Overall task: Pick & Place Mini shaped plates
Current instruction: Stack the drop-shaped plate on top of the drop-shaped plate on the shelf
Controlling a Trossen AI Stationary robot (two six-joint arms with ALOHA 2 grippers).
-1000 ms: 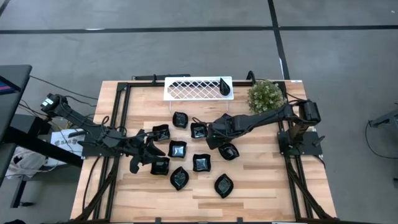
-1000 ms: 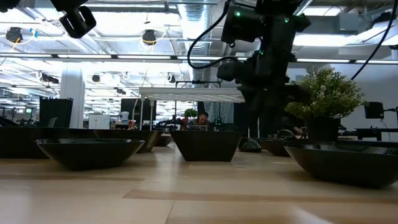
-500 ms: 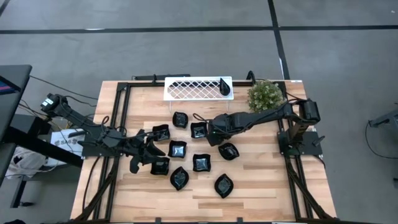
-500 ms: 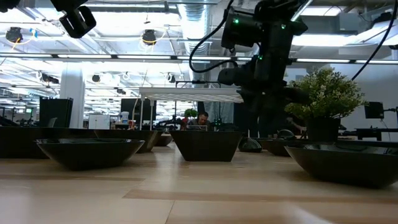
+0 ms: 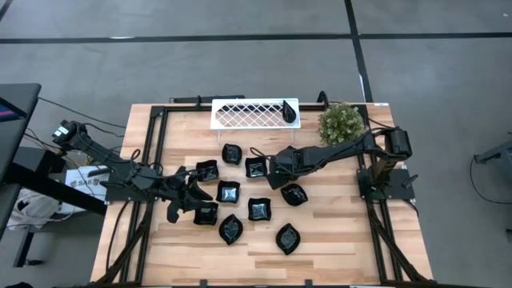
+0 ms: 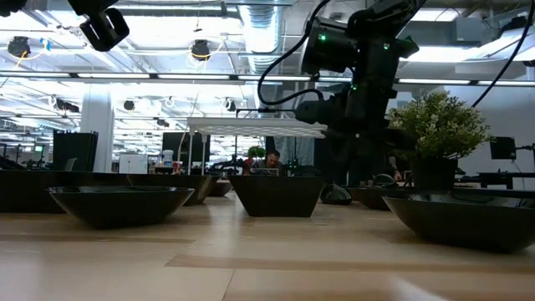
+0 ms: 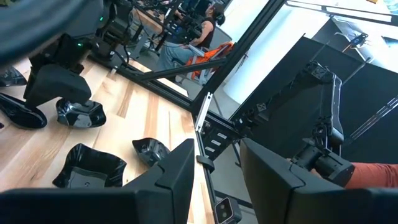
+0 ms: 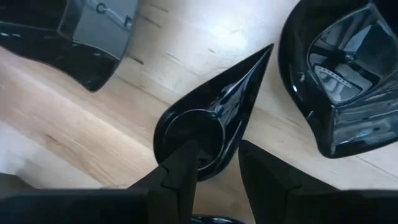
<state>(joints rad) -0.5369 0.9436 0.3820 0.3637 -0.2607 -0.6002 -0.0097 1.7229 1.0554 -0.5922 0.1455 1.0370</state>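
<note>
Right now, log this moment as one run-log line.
right gripper: part open at teardrop plate's rim, above table centre | left gripper: open, empty, table's left | white lattice tray: one teardrop dish inside

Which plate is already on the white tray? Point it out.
The teardrop plate at the right end of the white tray. It alone sits on the tray; none of the other plates does.

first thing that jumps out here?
The black plates scattered over the table's middle, with one teardrop plate already on the white tray at the far edge. The right hand hangs over another teardrop plate, fingers either side of its rim; the left hand sits by the plates on its side.
</note>
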